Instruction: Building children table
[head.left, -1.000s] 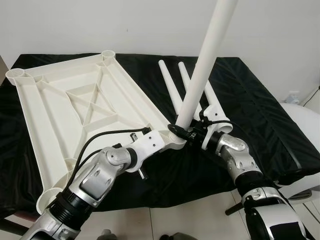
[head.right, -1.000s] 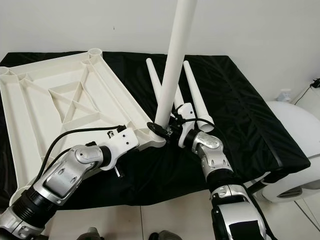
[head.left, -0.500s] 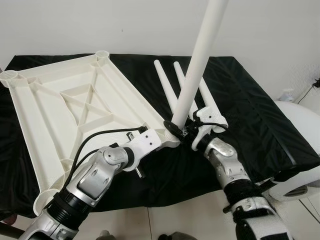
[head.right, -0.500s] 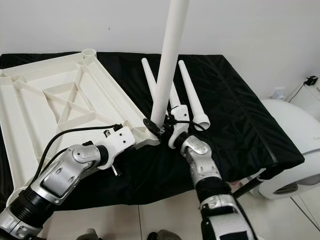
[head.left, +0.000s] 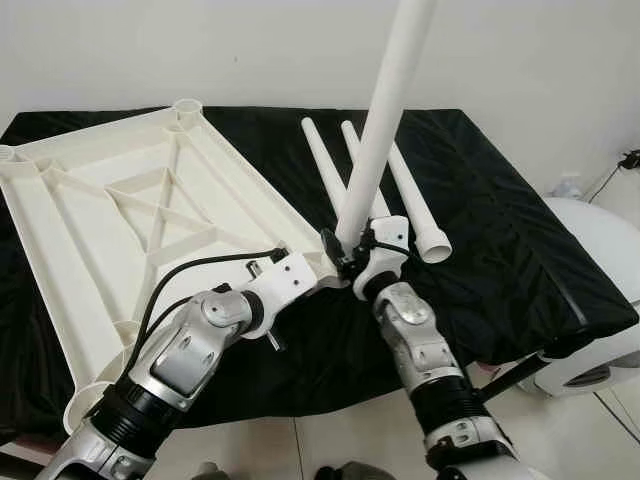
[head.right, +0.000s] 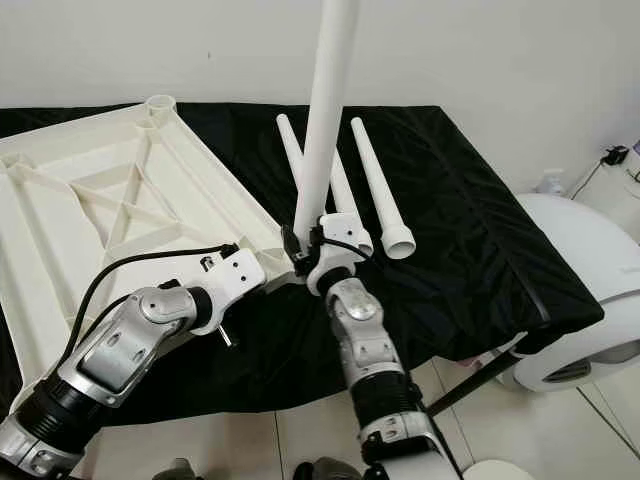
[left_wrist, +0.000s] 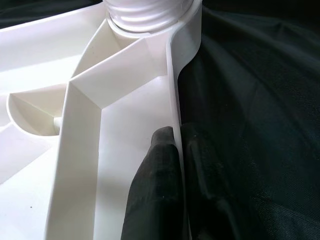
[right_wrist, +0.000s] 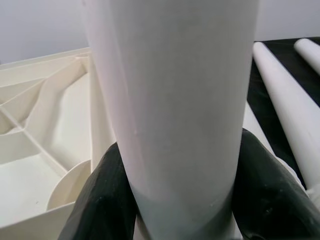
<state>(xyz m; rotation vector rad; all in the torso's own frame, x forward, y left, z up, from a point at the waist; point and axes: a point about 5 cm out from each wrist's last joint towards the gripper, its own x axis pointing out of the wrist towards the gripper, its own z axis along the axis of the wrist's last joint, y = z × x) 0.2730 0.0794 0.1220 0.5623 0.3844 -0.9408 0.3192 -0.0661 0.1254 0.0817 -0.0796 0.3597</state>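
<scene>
Right gripper (head.left: 345, 250) clamps a leg (head.left: 385, 120) upright at the tabletop's (head.left: 90, 215) corner socket, probably part-seated; left gripper (left_wrist: 172, 165) pinches the rim; other legs (head.left: 400, 190) wait.

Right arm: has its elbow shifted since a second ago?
Yes. Judged against the loose legs, the right arm has swung toward the robot's left, nearer the tabletop.

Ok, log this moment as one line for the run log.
left hand: shut on tabletop rim | right hand: shut on upright table leg at corner socket | spare legs: lying on black cloth
</scene>
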